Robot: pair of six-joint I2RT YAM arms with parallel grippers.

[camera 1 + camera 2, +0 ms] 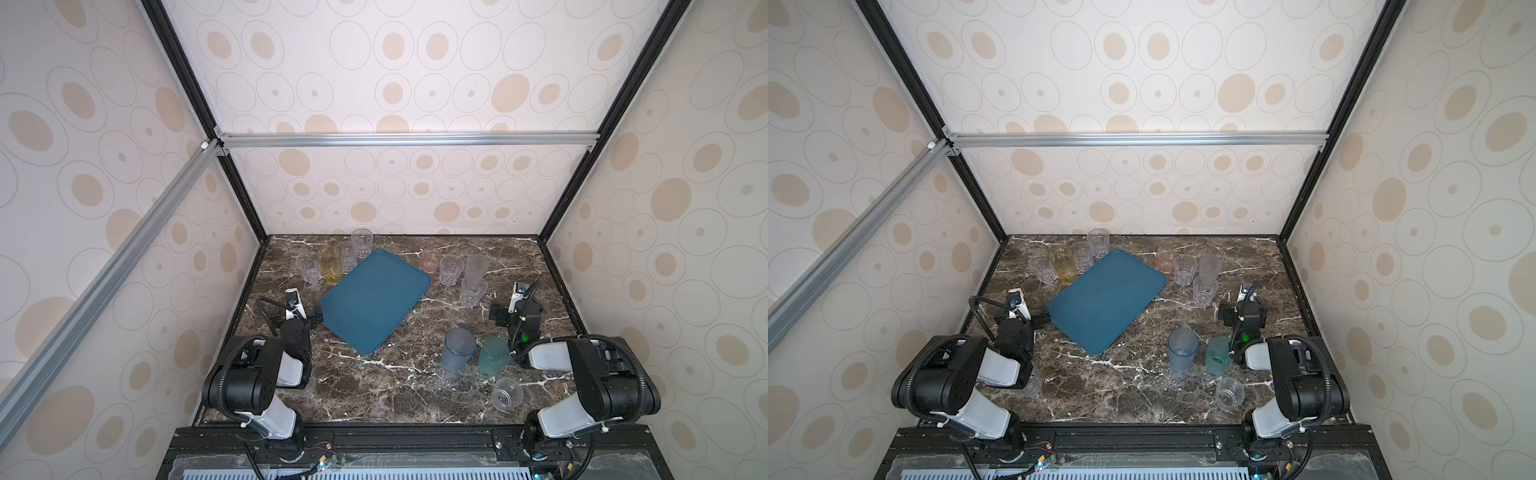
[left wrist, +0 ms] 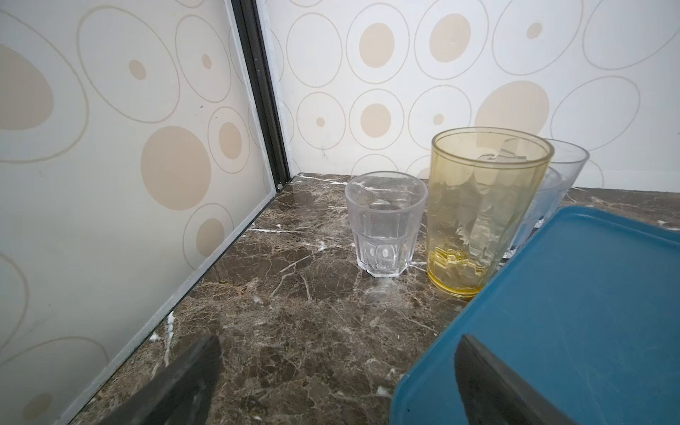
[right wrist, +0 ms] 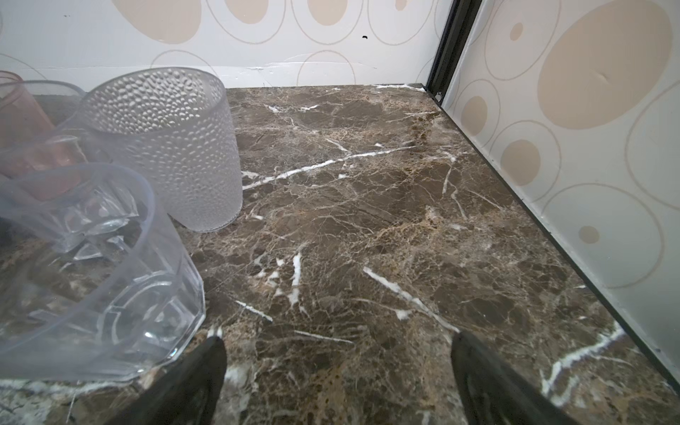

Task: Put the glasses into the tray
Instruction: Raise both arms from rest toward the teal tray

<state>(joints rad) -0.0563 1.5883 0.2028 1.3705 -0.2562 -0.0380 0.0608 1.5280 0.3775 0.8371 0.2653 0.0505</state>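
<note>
The teal-blue tray (image 1: 374,303) lies slantwise mid-table with nothing on it. Behind its left side stand a yellow glass (image 1: 329,264) and three clear glasses (image 1: 308,269). To its right are a pink glass (image 1: 430,261), a frosted grey one (image 1: 476,266) and two clear ones (image 1: 473,291). In front stand a blue glass (image 1: 457,350), a teal-green one (image 1: 493,355) and a clear one (image 1: 506,394). My left gripper (image 2: 338,342) is open at the tray's (image 2: 588,312) left edge, holding nothing. My right gripper (image 3: 338,340) is open and holds nothing; a clear glass (image 3: 92,276) stands beside one finger.
Patterned enclosure walls (image 1: 124,249) close in the marble table (image 1: 395,386) on three sides. The black frame rail (image 1: 415,436) runs along the front edge, where both arm bases are mounted.
</note>
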